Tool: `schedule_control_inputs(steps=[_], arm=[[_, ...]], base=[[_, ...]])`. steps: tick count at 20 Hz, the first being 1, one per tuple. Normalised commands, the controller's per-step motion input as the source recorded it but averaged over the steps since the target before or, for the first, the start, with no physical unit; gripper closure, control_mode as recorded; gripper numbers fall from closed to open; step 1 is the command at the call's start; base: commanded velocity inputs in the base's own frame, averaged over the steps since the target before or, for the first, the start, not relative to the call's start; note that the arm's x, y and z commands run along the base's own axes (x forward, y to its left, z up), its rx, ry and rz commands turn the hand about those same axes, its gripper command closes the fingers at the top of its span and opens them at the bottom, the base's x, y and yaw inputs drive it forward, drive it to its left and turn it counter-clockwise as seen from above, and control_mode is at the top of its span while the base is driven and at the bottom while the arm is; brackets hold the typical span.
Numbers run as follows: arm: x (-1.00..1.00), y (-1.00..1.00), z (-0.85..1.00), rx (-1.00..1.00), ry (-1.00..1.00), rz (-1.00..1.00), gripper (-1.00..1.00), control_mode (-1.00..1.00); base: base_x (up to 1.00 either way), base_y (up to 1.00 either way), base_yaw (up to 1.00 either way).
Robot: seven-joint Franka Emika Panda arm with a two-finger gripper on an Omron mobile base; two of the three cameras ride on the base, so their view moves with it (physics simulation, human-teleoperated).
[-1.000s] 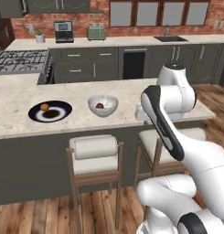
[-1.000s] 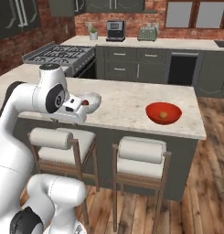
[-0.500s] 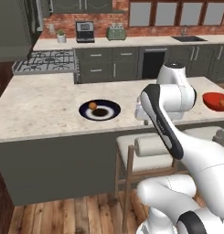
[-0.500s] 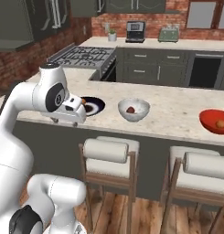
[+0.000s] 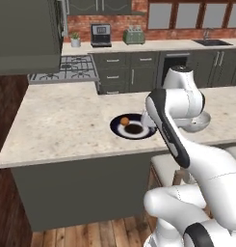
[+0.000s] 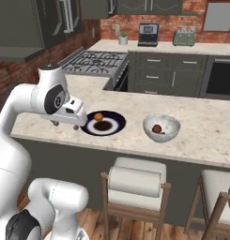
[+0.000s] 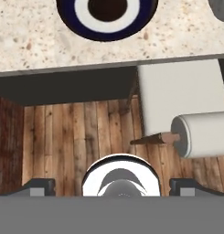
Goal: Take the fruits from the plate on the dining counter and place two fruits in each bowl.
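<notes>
My gripper (image 6: 69, 123) hangs off the dining counter's (image 6: 135, 136) front edge, apparently spread and empty; reaching late could knock the orange fruit (image 6: 98, 116) off the plate (image 6: 117, 125).

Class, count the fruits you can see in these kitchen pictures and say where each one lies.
2. An orange fruit lies on the dark plate; a red-brown fruit sits in the grey-white bowl. Others may be hidden.

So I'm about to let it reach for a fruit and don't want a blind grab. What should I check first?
1. Orange fruit on the plate: ok.
2. Gripper open: ok, tips wide apart.
3. Gripper over the plate: not ok, it hangs off the counter edge.
4. Grey bowl has room: ok, one dark fruit inside.
5. Red bowl's contents: cannot tell.
</notes>
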Motion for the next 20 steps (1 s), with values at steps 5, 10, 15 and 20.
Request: schedule_control_inputs(steps=[5, 10, 15, 20], arm=[[0.0, 0.0, 0.0, 0.0, 0.0, 0.0, -1.0, 1.0], [0.0, 0.0, 0.0, 0.0, 0.0, 0.0, -1.0, 1.0], [0.96, 0.12, 0.0, 0.0, 0.0, 0.0, -1.0, -1.0], [1.0, 0.17, -0.16, 0.0, 0.01, 0.0, -1.0, -1.0]], base=[[0.65, 0.02, -0.01], [0.58, 0.01, -0.05], [0.0, 0.0, 0.0], [0.0, 0.0, 0.0]])
